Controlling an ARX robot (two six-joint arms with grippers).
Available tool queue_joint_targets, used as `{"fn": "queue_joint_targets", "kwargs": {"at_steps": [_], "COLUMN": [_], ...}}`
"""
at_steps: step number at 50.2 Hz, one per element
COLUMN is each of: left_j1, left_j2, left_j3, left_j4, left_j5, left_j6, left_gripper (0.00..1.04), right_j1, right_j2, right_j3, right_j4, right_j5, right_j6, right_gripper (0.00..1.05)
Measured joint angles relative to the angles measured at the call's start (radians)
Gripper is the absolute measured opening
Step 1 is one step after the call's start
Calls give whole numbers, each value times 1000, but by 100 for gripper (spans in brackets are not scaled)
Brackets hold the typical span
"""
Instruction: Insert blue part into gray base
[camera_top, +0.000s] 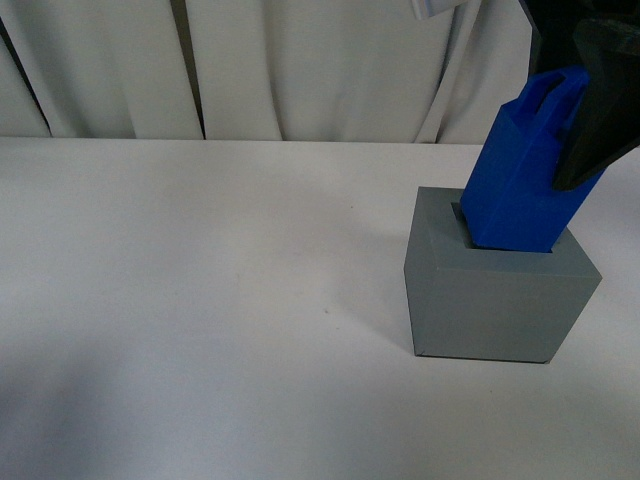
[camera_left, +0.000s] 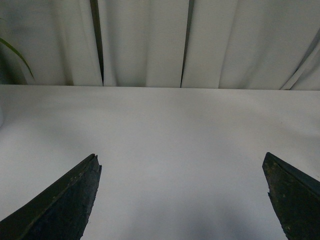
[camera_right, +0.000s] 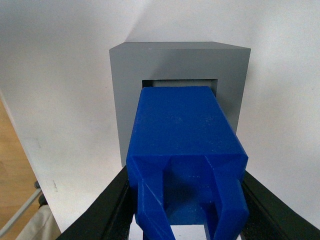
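The blue part (camera_top: 520, 190) is leaning into the gray base (camera_top: 495, 300) — worktop's (camera_top: 200, 320) right edge.
Stiff, likely light; the right gripper (camera_right: 190, 215) is clamping its handle end — left gripper (camera_left: 182, 200) gaping.

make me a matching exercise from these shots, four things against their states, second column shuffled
1. blue part
2. gray base
3. left hand
4. right hand

A. open, holding nothing
B. tilted, lower end sunk into another block
C. shut on the blue part
D. standing on the white table

Pairs: 1-B, 2-D, 3-A, 4-C
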Motion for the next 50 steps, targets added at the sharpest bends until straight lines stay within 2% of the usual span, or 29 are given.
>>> {"fn": "queue_joint_targets", "kwargs": {"at_steps": [37, 38, 43, 50], "left_j1": [0, 0, 0, 0], "left_j2": [0, 0, 0, 0], "left_j3": [0, 0, 0, 0], "left_j4": [0, 0, 0, 0], "left_j5": [0, 0, 0, 0], "left_j6": [0, 0, 0, 0], "left_gripper": [99, 99, 99, 99], "right_j1": [19, 19, 19, 13], "right_j2": [28, 28, 28, 27], "right_j3": [9, 9, 10, 40], "right_j4": [-9, -9, -9, -8], "right_j5": [31, 30, 9, -80], "right_j6": [-27, -29, -27, -9], "right_gripper": [47, 48, 68, 97]}}
